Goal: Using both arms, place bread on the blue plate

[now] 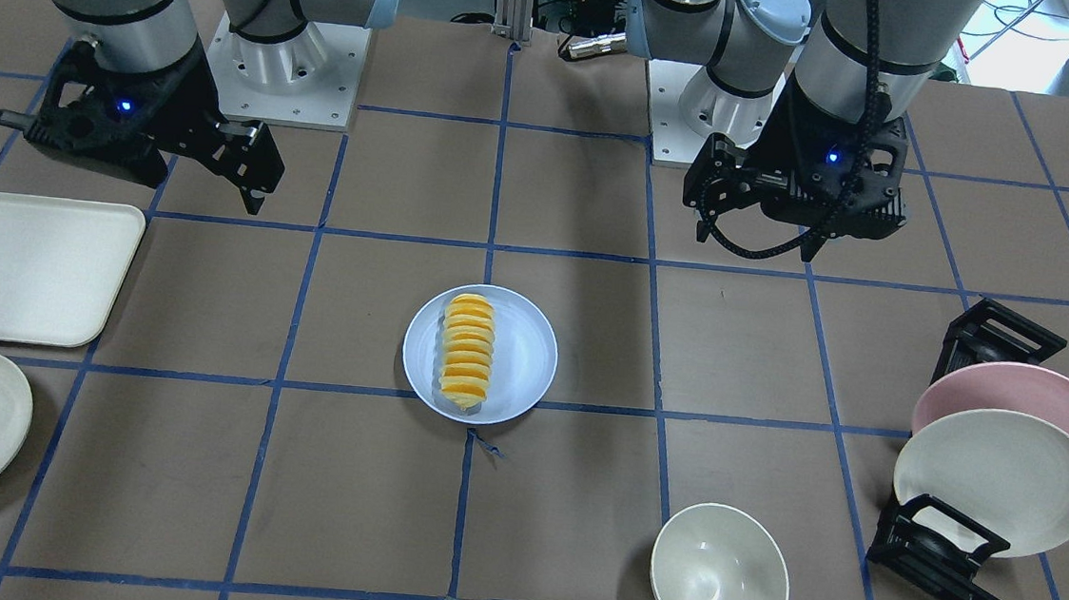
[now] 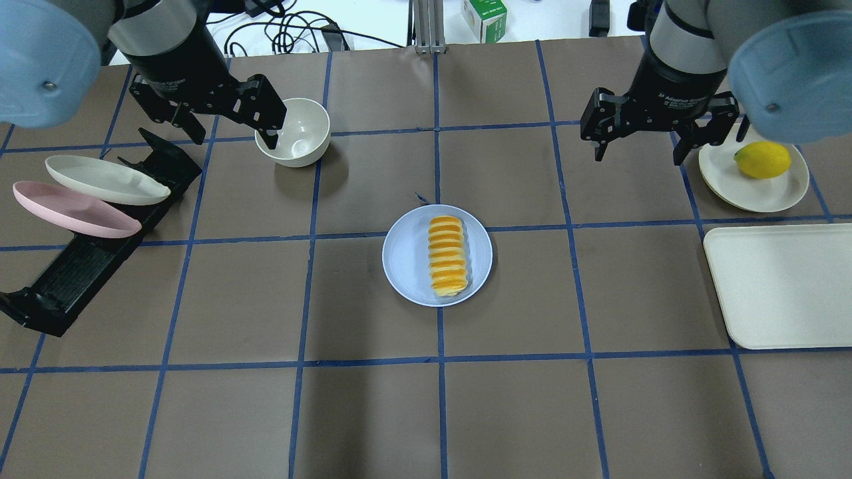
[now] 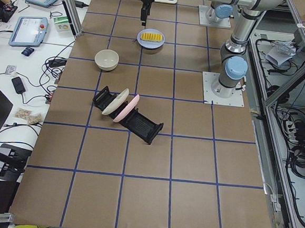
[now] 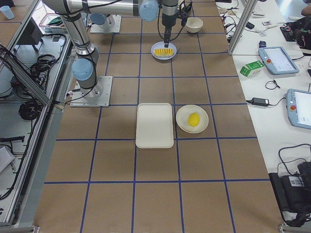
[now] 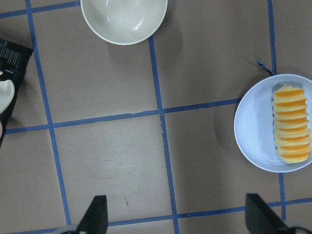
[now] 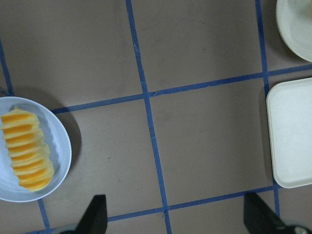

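The bread [image 2: 447,255], a ribbed orange-and-cream loaf, lies lengthwise on the blue plate [image 2: 406,256] at the table's middle. Both also show in the front view, bread [image 1: 468,350] on plate [image 1: 525,357], and in the wrist views, bread [image 5: 291,123] and bread [image 6: 27,151]. My left gripper [image 2: 233,136] hangs open and empty above the table, far left of the plate, next to a white bowl. My right gripper [image 2: 638,156] hangs open and empty, far right of the plate. Neither touches the bread.
A white bowl [image 2: 293,131] stands beside the left gripper. A black dish rack [image 2: 66,279] holds a pink plate [image 2: 76,206] and a cream plate [image 2: 106,179] at the left. A cream tray [image 2: 785,286] and a cream plate [image 2: 732,183] with a yellow fruit [image 2: 762,159] are at the right.
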You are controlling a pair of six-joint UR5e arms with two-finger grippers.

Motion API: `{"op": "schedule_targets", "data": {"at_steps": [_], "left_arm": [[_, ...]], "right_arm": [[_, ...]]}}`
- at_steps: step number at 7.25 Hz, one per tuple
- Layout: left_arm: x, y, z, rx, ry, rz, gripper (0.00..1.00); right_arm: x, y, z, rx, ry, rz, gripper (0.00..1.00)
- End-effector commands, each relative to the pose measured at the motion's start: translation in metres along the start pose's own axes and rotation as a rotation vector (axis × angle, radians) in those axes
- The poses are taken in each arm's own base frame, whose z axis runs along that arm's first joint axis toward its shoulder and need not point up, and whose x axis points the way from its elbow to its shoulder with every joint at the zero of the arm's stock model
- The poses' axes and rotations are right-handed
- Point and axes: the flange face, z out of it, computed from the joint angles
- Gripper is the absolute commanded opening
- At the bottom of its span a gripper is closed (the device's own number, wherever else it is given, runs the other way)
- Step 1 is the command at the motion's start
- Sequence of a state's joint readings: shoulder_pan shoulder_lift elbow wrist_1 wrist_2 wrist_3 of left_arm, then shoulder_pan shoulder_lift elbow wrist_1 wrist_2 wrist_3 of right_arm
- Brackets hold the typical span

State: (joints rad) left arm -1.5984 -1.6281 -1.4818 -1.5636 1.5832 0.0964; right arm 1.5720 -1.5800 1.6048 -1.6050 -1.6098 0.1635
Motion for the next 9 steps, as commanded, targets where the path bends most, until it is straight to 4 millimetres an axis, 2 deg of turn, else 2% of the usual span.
{"op": "schedule_targets", "data": {"at_steps": [1, 4, 9], "left_arm": [[0.0010, 0.0030, -0.0110, 0.019, -0.002, 0.006, 1.00], [0.0021, 0.0040, -0.0066, 0.010, 0.001, 0.002, 1.00], [0.0021, 0.0039, -0.0028, 0.004, 0.001, 0.000, 1.00]], "right_arm": [[0.0017, 0.0289, -0.0214, -0.040, -0.046, -0.017, 1.00], [0.0011, 0.0294, -0.0189, -0.040, -0.045, -0.074, 1.00], [0.0037, 0.0299, -0.0155, -0.049, -0.039, -0.071, 1.00]]}}
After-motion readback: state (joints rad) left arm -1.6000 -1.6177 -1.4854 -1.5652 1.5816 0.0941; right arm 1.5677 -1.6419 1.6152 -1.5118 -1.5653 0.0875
